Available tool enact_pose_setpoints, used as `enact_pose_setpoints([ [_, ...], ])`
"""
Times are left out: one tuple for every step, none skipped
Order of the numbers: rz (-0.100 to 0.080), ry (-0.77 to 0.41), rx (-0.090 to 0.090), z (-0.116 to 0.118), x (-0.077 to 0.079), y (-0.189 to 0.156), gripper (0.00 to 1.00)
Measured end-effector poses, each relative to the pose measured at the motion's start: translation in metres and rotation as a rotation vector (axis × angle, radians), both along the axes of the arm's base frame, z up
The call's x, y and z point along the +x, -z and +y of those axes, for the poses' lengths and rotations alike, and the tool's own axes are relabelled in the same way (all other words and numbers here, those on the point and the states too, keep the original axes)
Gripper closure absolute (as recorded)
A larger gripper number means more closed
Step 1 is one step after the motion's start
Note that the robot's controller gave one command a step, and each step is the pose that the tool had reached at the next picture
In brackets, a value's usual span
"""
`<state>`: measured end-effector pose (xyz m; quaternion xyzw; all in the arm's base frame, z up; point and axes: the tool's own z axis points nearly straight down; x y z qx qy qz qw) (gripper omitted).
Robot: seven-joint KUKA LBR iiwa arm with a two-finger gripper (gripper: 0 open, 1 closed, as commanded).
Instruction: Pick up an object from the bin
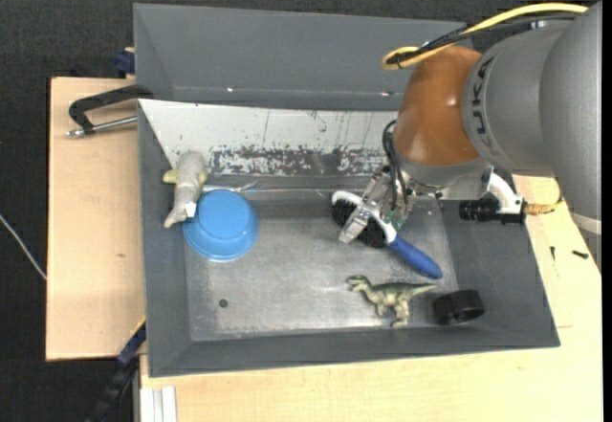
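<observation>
My gripper [371, 221] is low in the right half of the bin, over a brush [413, 257] with a blue handle and a black bristle head that lies on the floor. It is open, one finger on each side of the brush where head and handle meet. A small olive toy dinosaur [387, 295] lies just in front of the brush. Right of the dinosaur sits a short black cylinder [457, 306], near the bin's front right corner.
A blue round cup [221, 223] stands at the left of the bin. A grey toy animal [185, 186] leans against the left wall beside it. The arm, with its orange cover, hangs over the bin's right back part.
</observation>
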<state>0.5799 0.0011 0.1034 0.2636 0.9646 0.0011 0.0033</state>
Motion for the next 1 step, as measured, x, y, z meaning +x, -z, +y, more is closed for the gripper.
enact_pose_setpoints([
  [-0.004, -0.002, 0.0, 0.0003, 0.0021, -0.0806, 1.0],
])
